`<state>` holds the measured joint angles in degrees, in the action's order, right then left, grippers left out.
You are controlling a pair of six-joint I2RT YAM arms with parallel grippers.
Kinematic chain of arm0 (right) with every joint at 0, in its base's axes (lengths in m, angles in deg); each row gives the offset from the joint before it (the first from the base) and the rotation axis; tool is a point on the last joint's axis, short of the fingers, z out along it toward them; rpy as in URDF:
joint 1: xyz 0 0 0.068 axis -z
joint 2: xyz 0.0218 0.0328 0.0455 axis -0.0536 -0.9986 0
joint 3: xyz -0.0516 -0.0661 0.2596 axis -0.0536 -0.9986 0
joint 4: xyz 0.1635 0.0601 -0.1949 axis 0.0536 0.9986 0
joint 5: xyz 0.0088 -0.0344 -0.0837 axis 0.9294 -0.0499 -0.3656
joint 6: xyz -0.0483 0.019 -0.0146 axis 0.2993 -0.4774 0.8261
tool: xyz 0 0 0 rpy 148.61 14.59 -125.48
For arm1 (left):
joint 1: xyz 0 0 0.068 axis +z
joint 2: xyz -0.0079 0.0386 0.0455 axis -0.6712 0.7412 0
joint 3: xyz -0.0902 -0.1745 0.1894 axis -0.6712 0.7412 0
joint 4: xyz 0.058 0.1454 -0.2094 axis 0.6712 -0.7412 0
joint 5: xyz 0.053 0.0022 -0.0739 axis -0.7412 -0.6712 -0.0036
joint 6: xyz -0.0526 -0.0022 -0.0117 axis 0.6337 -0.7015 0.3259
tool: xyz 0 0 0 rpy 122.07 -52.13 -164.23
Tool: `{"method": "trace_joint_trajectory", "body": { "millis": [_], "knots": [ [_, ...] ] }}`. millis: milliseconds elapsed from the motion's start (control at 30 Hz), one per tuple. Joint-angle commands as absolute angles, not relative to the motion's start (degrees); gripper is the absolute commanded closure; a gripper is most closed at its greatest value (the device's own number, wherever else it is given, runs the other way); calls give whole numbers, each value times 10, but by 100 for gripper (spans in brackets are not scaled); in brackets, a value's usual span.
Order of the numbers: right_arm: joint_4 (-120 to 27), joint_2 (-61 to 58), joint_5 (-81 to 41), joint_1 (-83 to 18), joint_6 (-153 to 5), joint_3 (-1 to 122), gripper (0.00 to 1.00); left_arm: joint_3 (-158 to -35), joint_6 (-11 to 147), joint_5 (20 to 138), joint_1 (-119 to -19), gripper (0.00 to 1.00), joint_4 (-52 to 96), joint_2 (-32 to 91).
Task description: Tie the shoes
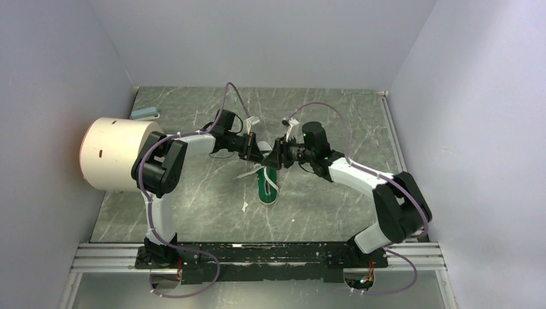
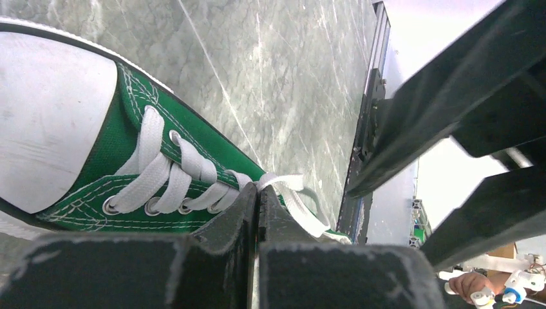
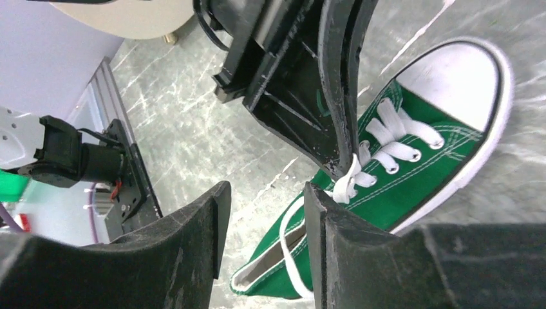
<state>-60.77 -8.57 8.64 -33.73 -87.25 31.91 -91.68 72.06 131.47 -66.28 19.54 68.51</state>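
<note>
The green sneaker (image 1: 268,187) lies on the marble table, toe away from the arms' bases. In the left wrist view its white toe cap (image 2: 45,116) and laced green upper (image 2: 116,138) fill the left side. My left gripper (image 2: 258,191) is shut on a white lace (image 2: 286,182) just above the top eyelets. In the right wrist view the sneaker (image 3: 425,174) lies below, and the left gripper's fingers (image 3: 338,96) pinch the lace (image 3: 348,183). My right gripper (image 3: 265,190) is open and empty, right beside that pinched lace. Both grippers meet above the shoe (image 1: 267,156).
A large white cylinder (image 1: 119,151) stands at the table's left. A small grey-blue object (image 1: 145,112) lies at the back left. A white scrap (image 1: 244,207) lies left of the shoe. The aluminium rail (image 1: 257,254) runs along the near edge. Walls close in three sides.
</note>
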Motion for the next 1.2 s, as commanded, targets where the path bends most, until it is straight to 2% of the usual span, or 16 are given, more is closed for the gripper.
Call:
{"method": "trace_joint_trajectory", "body": {
  "millis": [0, 200, 400, 567, 833, 1167],
  "knots": [
    [-571, -24, 16, -318, -831, 298, 51, -912, 707, 1327, -658, 95, 226, 692],
    [-574, -52, -29, -255, -801, 297, 54, -917, 698, 1335, -656, 95, 216, 696],
    [-612, -166, 93, -235, -743, 337, 59, -928, 694, 1341, -656, 95, 209, 704],
    [-714, -208, 166, -247, -768, 322, 62, -935, 695, 1343, -655, 95, 210, 705],
    [-733, -238, 196, -259, -753, 339, 73, -937, 705, 1346, -655, 95, 219, 711],
    [-766, -205, 225, -282, -739, 300, 75, -949, 699, 1347, -655, 95, 208, 718]
  ]
}}
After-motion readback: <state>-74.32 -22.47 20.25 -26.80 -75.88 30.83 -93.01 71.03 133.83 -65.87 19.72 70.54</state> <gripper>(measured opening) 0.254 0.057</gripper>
